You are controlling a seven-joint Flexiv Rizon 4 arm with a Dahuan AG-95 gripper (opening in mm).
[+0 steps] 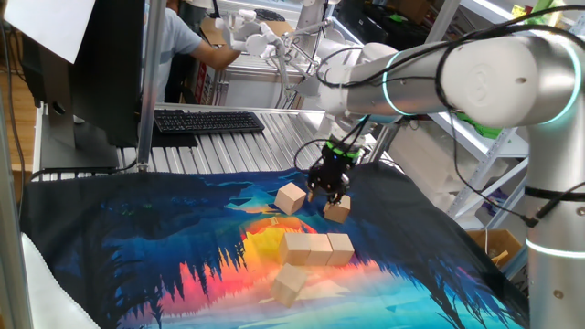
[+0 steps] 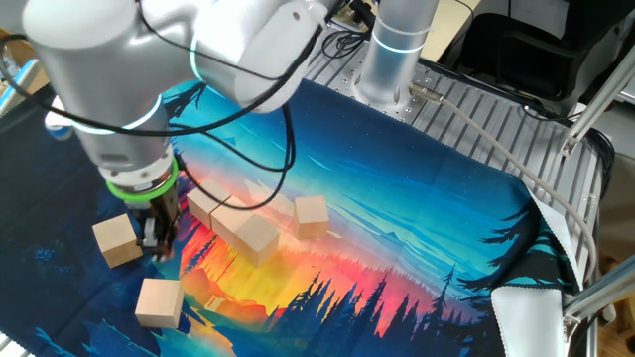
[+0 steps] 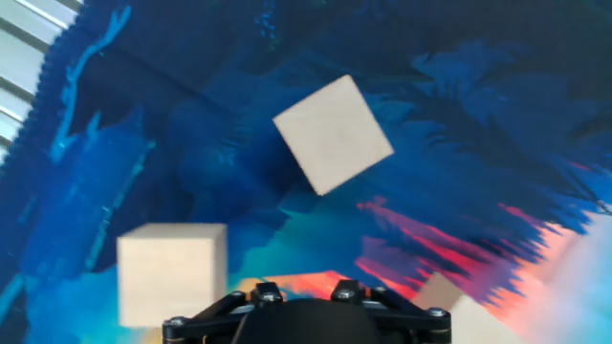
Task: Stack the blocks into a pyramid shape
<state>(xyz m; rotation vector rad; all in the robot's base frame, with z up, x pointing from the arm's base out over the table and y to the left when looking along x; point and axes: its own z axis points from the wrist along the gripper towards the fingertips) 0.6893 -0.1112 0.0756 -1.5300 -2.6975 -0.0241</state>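
Several light tan wooden blocks lie on the blue-and-orange printed cloth (image 1: 137, 247). Three stand side by side in a row (image 1: 318, 248) (image 2: 233, 220), and one lies alone (image 1: 290, 281) (image 2: 312, 215) near that row. My gripper (image 1: 329, 195) (image 2: 159, 243) points down, partly open, with two loose blocks near it. One block (image 1: 337, 210) (image 2: 117, 240) lies right beside the fingertips; the other (image 1: 291, 197) (image 2: 159, 302) is a little apart. I see no block between the fingers. The hand view shows only the black housing (image 3: 304, 320) and three blocks (image 3: 333, 134) (image 3: 172, 272) on the cloth beyond it.
The cloth covers a slatted metal table (image 2: 476, 119). My arm's base (image 2: 392, 50) stands at one edge. A keyboard (image 1: 208, 120), a monitor (image 1: 101, 64) and a seated person (image 1: 196, 41) are behind the cloth. Cables (image 2: 516, 178) run across the slats.
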